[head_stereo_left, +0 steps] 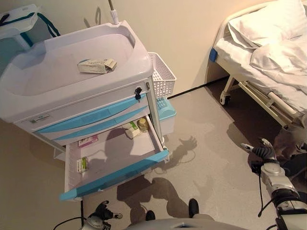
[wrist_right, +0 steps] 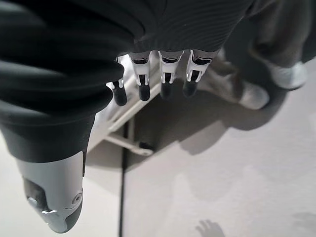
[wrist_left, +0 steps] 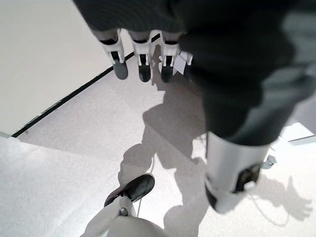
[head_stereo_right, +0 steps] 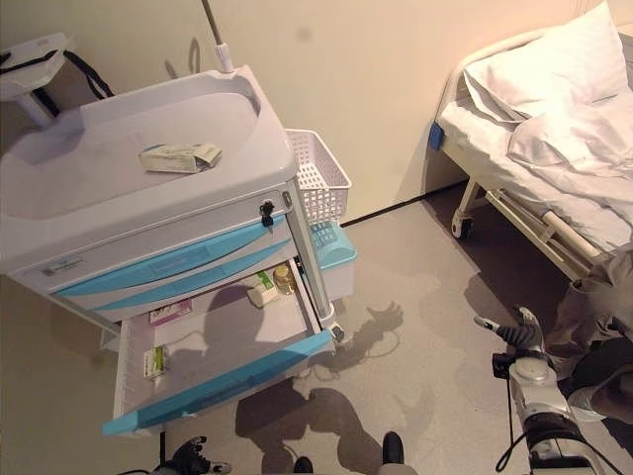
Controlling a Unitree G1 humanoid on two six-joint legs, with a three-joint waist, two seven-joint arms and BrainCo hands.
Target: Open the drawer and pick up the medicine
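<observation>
A: Start at your hands. What have you got?

B: Your right hand [head_stereo_left: 263, 151] hangs low on the right, near the bed [head_stereo_left: 268, 52], fingers straight and spread, holding nothing. The right wrist view agrees: fingers [wrist_right: 167, 79] extended over bare floor. Your left hand [head_stereo_left: 101, 214] sits at the bottom edge, well below the cart [head_stereo_left: 72, 72]. Its fingers [wrist_left: 143, 64] point straight out in its own wrist view, also empty.

A: Both well apart from the drawer?

B: Yes, neither touches anything.

A: Progress?

B: I'd say half. The bottom drawer [head_stereo_left: 115, 175] is pulled out, blue front toward you, so opening looks done. Picking up is not yet done.

A: Where's the medicine?

B: Several candidates. Inside the drawer: a small green-and-white box [head_stereo_left: 82, 165] near the front left, a pink flat pack [head_stereo_left: 88, 140] at the back left, a white box [head_stereo_left: 131, 130] and a small amber bottle [head_stereo_left: 142, 125] just beside each other at the back right. There's also a pale carton [head_stereo_left: 97, 65] lying on the cart top.

A: Which one?

B: You can't tell from the task. The drawer items fit best; you'll need to bring a hand in over the open drawer.
</observation>
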